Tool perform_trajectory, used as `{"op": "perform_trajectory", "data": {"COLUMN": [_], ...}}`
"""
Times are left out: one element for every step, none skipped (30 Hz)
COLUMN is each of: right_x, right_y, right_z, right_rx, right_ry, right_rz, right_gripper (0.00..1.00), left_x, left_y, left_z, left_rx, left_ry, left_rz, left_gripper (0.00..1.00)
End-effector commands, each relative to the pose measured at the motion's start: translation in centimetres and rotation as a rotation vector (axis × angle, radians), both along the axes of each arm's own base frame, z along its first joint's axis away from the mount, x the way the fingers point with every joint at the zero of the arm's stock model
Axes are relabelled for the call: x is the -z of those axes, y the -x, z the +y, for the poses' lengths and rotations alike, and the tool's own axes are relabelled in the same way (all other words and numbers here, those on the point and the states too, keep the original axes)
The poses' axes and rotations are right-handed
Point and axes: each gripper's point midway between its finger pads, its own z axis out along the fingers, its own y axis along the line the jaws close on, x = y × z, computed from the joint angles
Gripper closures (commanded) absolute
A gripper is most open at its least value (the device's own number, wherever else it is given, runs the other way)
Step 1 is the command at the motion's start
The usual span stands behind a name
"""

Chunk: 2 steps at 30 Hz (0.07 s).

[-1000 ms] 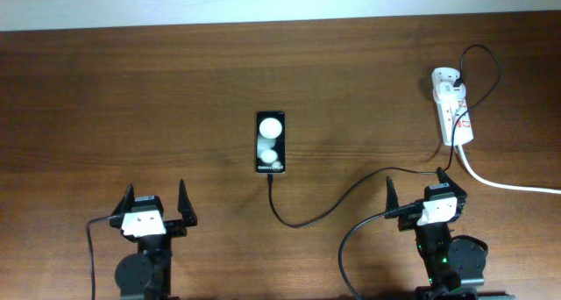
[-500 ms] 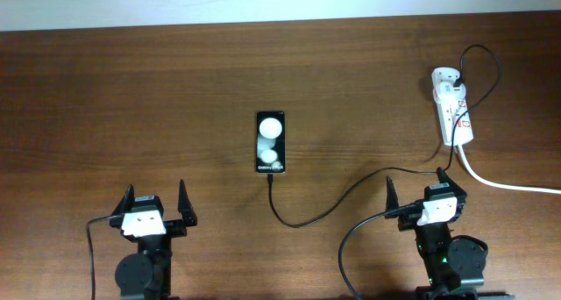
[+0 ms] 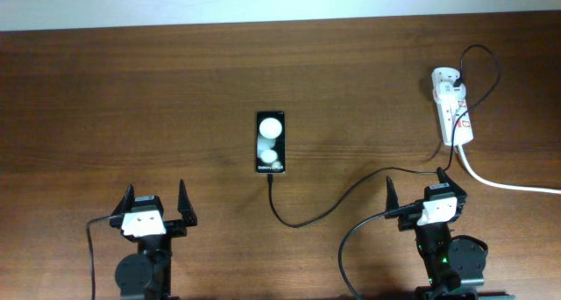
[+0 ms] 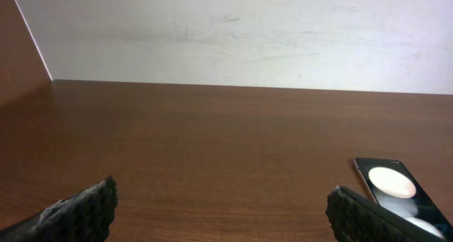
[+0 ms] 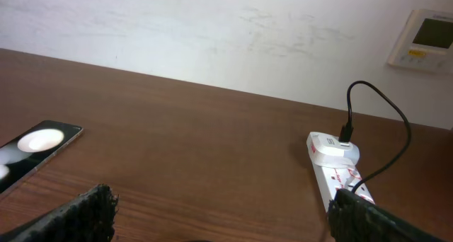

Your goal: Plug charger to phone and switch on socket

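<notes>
Parked near, left gripper (image 3: 156, 198) and right gripper (image 3: 416, 187) spread wide, empty. In the middle, phone (image 3: 271, 142), charger tip (image 3: 272, 184) just short of its near end, seemingly unplugged, handy for insertion. Far right, socket (image 3: 454, 112), within right-arm reach.

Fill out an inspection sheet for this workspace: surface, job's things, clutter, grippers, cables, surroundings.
Surface: brown wooden table.
Job's things: phone flat mid-table; socket far right, adapter at its far end; charger tip by the phone's near end, whether inserted unclear.
Clutter: nothing seen.
Grippers: left gripper and right gripper open, empty, near the front edge.
Cables: charger runs from the adapter past the right gripper to the phone; white cord exits right.
Surroundings: white wall; wall panel upper right.
</notes>
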Motion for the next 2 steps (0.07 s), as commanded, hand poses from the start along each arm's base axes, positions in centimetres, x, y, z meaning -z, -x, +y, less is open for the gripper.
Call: {"op": "perform_trajectory", "data": {"right_x": [0.07,0.08], "right_y": [0.03,0.03], "right_z": [-0.17,-0.17], "right_rx": [0.007,0.007], "right_ry": [0.000,0.000], "right_rz": [-0.003,-0.002], "right_gripper": [0.01,0.01], "left_x": [0.09,0.09], "left_y": [0.01,0.01], "left_z": [-0.17,-0.18], "left_rx": [0.010,0.011], "left_ry": [-0.015,-0.015], "left_rz": [0.003,0.003], "left_gripper": [0.01,0.01]}}
